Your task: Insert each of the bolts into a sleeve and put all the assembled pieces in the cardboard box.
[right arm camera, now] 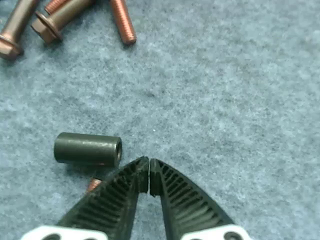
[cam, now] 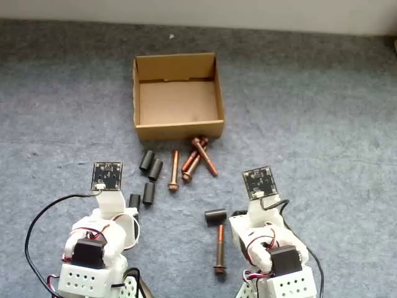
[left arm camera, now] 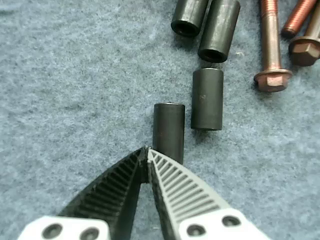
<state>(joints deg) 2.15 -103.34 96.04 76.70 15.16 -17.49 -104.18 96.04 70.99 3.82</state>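
Just ahead of the left gripper (left arm camera: pixel 148 151), jaws pressed together, a sleeve (left arm camera: pixel 168 131) lies with its long axis pointing straight away.

The bolts (cam: pixel 174 167) are gleaming as coppery metal, the sleeves (cam: pixel 148 193) are looking smooth, matt and dark, and the cardboard box (cam: pixel 178 130) is sitting matt on fuzzy carpet (cam: pixel 310 112).
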